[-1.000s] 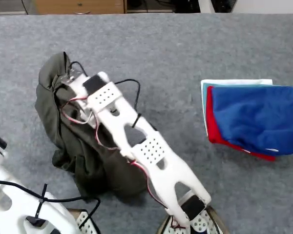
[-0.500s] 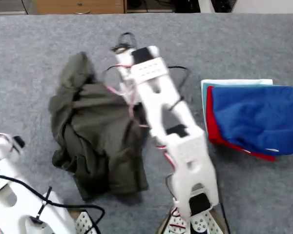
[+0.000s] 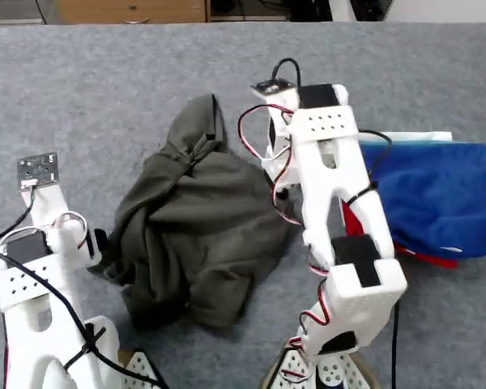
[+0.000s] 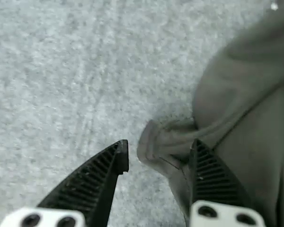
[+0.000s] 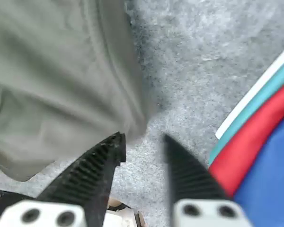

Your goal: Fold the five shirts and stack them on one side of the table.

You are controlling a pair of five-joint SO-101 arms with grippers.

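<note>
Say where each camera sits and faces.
High view: fixed overhead, facing down on table, left arm, right arm, olive shirt, folded stack.
Left wrist view: on left arm, facing down past left gripper to shirt's edge.
Right wrist view: on right arm, facing down past right gripper, between shirt and stack.
All share the olive shirt.

We see a plain olive-green shirt [image 3: 198,223] on the mottled grey table covering [image 3: 81,65]; the folded pile shows a blue shirt [image 3: 437,194] over a red shirt [image 5: 255,135], then what seem a teal edge [image 5: 255,106] and a white edge [image 5: 255,91], all unpatterned
</note>
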